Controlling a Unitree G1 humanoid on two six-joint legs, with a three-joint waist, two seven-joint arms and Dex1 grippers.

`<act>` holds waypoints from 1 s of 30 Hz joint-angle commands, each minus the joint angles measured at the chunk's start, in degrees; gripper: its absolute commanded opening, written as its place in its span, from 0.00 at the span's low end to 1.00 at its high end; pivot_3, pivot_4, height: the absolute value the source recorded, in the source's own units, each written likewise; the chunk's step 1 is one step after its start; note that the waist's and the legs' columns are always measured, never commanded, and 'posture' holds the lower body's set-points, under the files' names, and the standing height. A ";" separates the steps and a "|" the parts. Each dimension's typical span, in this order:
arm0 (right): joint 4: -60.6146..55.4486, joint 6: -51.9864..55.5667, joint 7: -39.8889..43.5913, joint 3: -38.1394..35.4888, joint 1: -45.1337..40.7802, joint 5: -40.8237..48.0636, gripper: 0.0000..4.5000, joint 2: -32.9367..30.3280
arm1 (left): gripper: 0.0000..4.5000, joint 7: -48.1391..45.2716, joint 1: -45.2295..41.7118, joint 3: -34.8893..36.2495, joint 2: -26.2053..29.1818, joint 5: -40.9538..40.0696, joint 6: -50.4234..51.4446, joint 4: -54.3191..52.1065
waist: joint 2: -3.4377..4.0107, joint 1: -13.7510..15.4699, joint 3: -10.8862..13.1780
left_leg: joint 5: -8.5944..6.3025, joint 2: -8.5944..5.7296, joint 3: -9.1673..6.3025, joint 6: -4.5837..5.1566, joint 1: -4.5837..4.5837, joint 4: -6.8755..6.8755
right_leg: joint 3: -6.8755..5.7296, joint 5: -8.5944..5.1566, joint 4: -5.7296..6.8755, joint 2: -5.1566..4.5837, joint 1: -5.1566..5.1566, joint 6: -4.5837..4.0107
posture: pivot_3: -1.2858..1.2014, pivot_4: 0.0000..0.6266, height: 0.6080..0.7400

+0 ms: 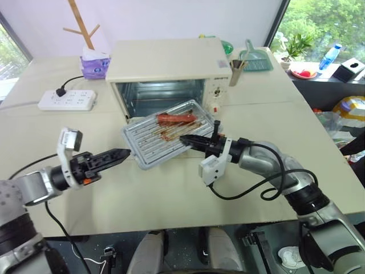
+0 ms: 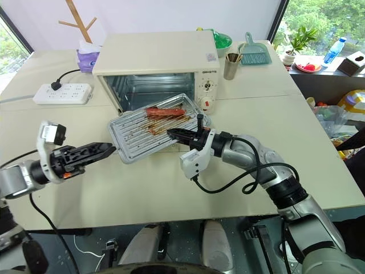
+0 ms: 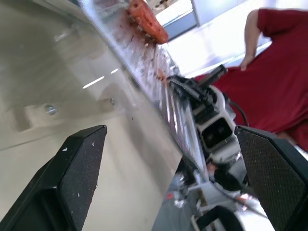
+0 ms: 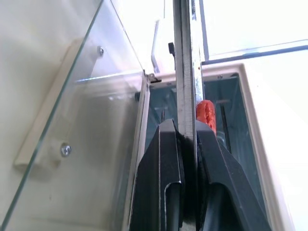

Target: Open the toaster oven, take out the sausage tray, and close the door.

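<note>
Right pincer (image 4: 186,144) clamped on edge of sausage tray (image 4: 184,62); red sausage (image 4: 206,113) beyond fingers; door (image 4: 72,120) open beside tray; toaster oven (image 4: 226,96) cavity behind.

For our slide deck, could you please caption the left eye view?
Right gripper holds the sausage tray outside the open toaster oven.

You see the door (image 4: 91,125) mostly hidden under the sausage tray (image 1: 165,134) | person (image 3: 284,82) cut at frame edge.
</note>
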 commanded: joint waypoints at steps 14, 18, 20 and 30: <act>-2.06 -1.30 1.92 -0.76 -0.74 1.08 0.01 1.50 | 1.00 34.23 4.52 -17.71 -0.70 -39.53 -20.62 2.84 | -0.01 0.29 -0.01 | -0.01 0.02 0.21 0.01 0.05 0.00 | 0.22 0.01 0.00 0.01 -0.04 -0.03 | 0.52 0.24 1.00; -2.23 -1.36 1.86 -0.82 -0.43 0.78 0.00 1.58 | 0.94 34.42 5.86 -19.83 -0.63 -39.71 -23.28 1.36 | -0.01 0.34 -0.01 | -0.01 0.02 0.26 0.01 0.06 -0.01 | 0.24 0.00 -0.01 0.03 -0.04 -0.04 | 0.52 0.24 1.00; -2.38 -1.34 1.84 -0.88 -0.32 0.72 0.00 1.58 | 0.81 34.29 6.36 -20.25 -0.93 -39.71 -24.10 0.80 | -0.01 0.34 -0.01 | -0.01 0.02 0.28 0.02 0.06 -0.01 | 0.25 -0.01 -0.02 0.04 -0.04 -0.06 | 0.52 0.24 1.00; -3.39 -1.83 1.38 -1.21 0.72 -0.27 0.00 1.13 | 0.00 34.81 7.87 -21.02 -2.03 -39.71 -25.64 0.19 | -0.02 0.36 -0.02 | -0.02 0.02 0.31 0.04 0.06 -0.01 | 0.28 -0.09 -0.05 0.05 -0.04 -0.20 | 0.52 0.24 1.00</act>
